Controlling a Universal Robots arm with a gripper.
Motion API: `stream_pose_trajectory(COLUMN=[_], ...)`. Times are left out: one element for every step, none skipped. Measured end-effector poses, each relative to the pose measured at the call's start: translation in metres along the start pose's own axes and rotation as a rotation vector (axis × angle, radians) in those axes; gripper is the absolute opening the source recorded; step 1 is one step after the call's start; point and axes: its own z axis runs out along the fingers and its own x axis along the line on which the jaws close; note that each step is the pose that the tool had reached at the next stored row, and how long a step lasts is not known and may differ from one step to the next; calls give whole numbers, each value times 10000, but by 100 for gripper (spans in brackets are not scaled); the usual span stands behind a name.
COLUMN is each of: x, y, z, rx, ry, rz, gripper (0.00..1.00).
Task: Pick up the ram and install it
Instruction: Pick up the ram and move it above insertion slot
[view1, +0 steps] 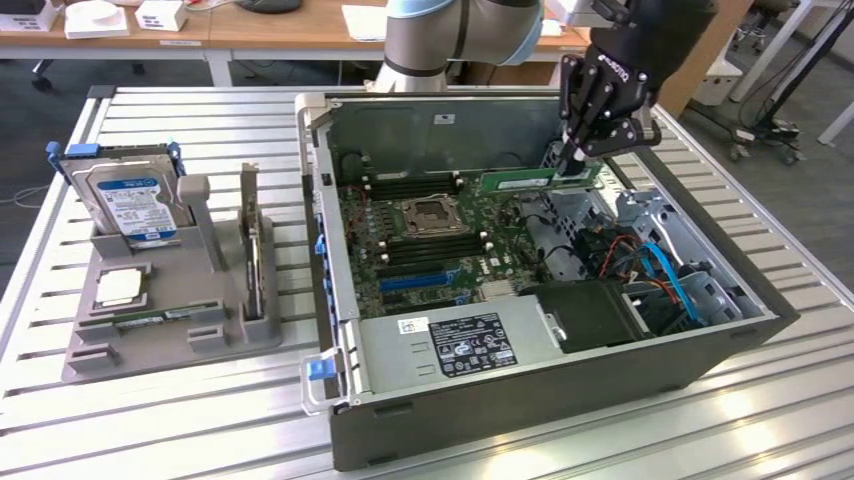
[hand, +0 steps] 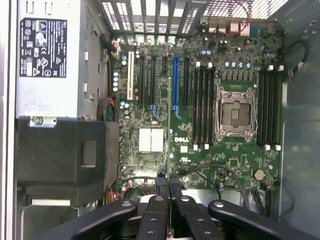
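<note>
My gripper (view1: 578, 160) hangs over the open computer case (view1: 534, 420), shut on the ram (view1: 518, 180), a thin green stick held by its end above the motherboard's far side. In the wrist view the ram (hand: 168, 125) shows edge-on as a narrow green line running out from between my shut fingertips, with the gripper (hand: 168, 186) well above the board. Black memory slots (hand: 202, 107) flank the bare processor socket (hand: 235, 112). A second green stick (view1: 150, 320) stands on its long edge in the grey holder (view1: 174, 345) on the exterior view's left.
The holder also carries a blue-labelled hard drive (view1: 127, 205) and an upright dark expansion card (view1: 250, 245). Inside the case sit the power supply (view1: 454, 345), a black shroud (hand: 65, 155) and blue and orange cables (view1: 661, 275). The slatted metal table (view1: 80, 440) surrounds everything.
</note>
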Motion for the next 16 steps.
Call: stream_pose_trajectory(x=[0,-1,-1,-2,-2,-3,-3,-4,-5,-5,-6,-6,-7,-7,-8,-8], y=[16,33,50,67,87,107,130,151,171,189,210,228,273,294,310,325], z=[1,2,3,4,5,6,8,9,10,11,12,13,16,17,18,19], rx=[0,0,0,0,1,0,0,0,1,0,0,0,0,1,0,1], ry=[0,1,1,0,0,0,0,0,0,1,0,0,0,0,1,0], rz=[0,1,1,0,0,1,1,3,3,3,3,3,4,5,6,5], gripper=[11,11,11,11,11,11,11,11,11,11,11,11,11,11,11,11])
